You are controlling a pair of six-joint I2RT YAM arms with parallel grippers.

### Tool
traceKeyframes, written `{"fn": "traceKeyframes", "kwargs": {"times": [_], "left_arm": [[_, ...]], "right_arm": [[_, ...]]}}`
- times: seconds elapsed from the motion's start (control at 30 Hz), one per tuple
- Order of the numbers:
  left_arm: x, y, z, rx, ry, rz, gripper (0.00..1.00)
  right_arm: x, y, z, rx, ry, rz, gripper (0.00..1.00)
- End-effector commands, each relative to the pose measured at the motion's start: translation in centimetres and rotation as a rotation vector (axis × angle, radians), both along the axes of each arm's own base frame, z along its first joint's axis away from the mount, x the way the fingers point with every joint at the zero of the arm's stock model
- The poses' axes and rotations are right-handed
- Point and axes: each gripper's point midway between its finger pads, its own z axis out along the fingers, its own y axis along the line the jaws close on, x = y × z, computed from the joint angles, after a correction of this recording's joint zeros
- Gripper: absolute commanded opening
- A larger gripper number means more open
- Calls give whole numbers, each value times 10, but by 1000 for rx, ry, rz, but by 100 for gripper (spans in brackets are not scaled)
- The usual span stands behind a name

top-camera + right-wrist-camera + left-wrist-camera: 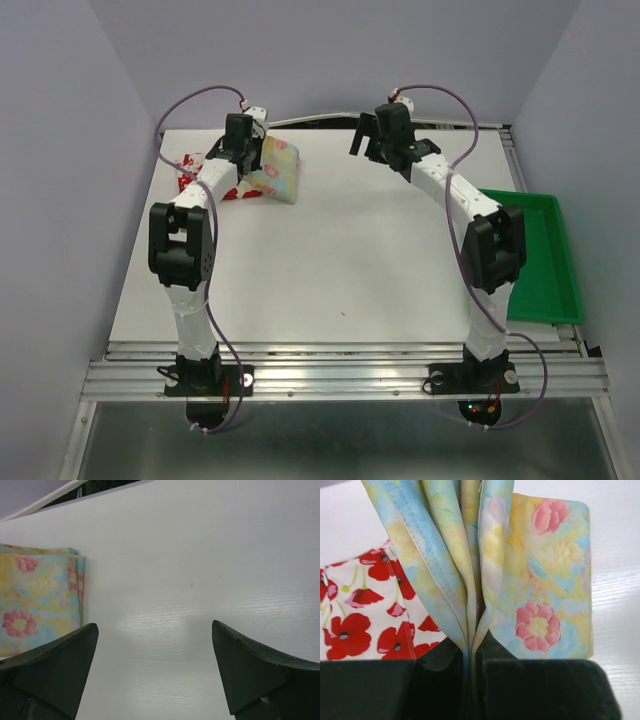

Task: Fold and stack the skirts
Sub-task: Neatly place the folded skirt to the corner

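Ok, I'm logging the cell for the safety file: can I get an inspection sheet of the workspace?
Surface: white table, bare in the middle.
Job's things: pastel skirt lifted in folds; red-flower skirt flat beside it, partly under the left arm.
Clutter: green tray at the table's right edge.
Grippers: left fingers shut on the pastel skirt; right fingers open above bare table.
Cables: purple cables looped along each arm.
Surroundings: lilac walls, metal rail in front.
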Motion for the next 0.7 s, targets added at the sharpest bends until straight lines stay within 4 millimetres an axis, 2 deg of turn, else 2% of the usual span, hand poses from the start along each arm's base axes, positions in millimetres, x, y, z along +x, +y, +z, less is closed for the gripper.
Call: {"fn": "traceKeyframes", "kwargs": {"times": [0.0,0.4,0.67], "left_arm": [[19,10,51,56,-127,6,0],[27,20,81,52,-197,19,0],[24,24,105,29,-229,37,0]], "right_arm": [[5,2,17,19,-50,12,100],[3,4,7,22,-28,23,100],[5,6,7,26,-30,23,100]]}}
